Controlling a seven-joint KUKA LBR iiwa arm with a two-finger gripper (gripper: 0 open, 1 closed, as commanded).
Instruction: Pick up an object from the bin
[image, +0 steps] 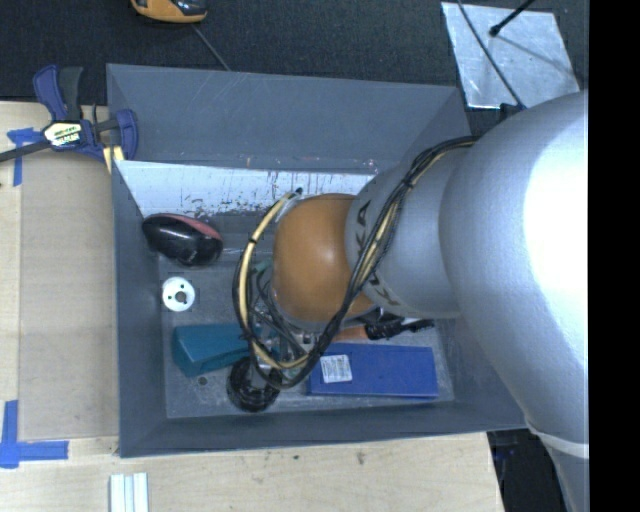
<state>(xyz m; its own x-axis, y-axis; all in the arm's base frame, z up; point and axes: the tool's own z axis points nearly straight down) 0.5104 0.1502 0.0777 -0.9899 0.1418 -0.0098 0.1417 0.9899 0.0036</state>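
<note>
Rounded grey arm (520, 250) beside flat blue box (385, 372)

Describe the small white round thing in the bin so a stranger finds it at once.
Start at the left wall of the grey bin and look at the floor just beside it. There, between a dark oval mouse-shaped thing above and a teal block below, lies the white disc. It alone is white, round and flat, with a dark hole near its middle.
</note>
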